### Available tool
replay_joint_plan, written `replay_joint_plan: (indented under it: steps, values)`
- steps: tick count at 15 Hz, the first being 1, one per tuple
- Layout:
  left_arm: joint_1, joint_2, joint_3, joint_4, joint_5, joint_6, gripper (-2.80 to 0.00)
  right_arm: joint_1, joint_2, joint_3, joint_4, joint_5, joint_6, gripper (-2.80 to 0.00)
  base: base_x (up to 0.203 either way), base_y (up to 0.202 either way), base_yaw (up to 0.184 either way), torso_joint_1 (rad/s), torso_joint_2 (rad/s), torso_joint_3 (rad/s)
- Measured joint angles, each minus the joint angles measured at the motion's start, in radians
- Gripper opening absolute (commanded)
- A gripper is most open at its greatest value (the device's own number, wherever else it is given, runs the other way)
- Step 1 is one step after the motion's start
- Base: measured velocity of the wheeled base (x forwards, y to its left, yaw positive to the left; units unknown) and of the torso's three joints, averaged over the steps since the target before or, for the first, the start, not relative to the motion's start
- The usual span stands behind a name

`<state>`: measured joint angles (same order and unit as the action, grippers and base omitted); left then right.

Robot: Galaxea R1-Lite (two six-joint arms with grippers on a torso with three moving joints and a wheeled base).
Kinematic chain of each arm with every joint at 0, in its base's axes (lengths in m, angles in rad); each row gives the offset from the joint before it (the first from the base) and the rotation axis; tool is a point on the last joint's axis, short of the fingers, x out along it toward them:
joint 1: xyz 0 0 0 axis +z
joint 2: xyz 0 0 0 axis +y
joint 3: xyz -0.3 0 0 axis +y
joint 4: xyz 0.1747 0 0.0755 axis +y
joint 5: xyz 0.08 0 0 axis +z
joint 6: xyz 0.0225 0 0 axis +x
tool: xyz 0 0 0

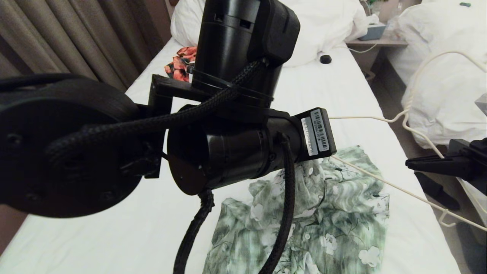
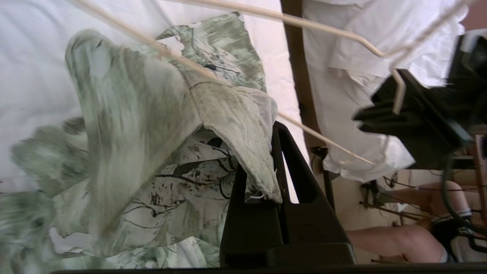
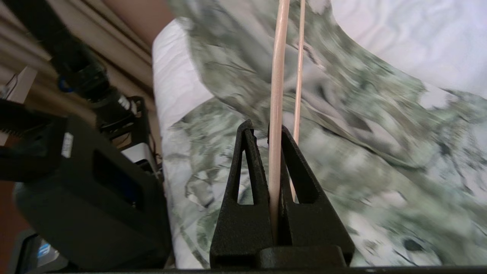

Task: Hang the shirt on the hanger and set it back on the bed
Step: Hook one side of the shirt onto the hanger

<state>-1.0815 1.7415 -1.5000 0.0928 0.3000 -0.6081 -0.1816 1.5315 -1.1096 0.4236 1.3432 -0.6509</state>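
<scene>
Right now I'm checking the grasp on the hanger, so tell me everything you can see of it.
The hanger is a thin cream rod, plastic or coated wire by its look, bent into a slim triangle with a hook and a small notch near one end. The right gripper is shut on one rod. It is held tilted above the bed, one end reaching into the shirt, whose collar the left gripper pinches. One rod passes under the lifted cloth; how far in is hidden.
</scene>
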Motion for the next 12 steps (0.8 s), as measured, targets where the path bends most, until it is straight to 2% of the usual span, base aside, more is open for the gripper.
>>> replay_joint_plan:
  steps: [3, 6, 12]
  values:
    - [0.028, 0.025, 0.010, -0.008, 0.027, 0.004, -2.80, 0.007, -0.043, 0.009, 0.032, -0.003, 0.006, -2.80, 0.000, 0.000, 0.000, 0.000, 0.00, 0.000]
    - [0.121, 0.063, 0.003, -0.017, 0.027, 0.022, -2.80, 0.005, -0.083, 0.012, 0.096, -0.020, 0.006, -2.80, 0.000, 0.000, 0.000, 0.000, 0.00, 0.000]
    - [0.260, 0.105, -0.025, -0.023, 0.017, 0.069, -2.80, 0.001, -0.109, 0.026, 0.100, -0.043, 0.006, -2.80, 0.000, 0.000, 0.000, 0.000, 0.00, 0.000]
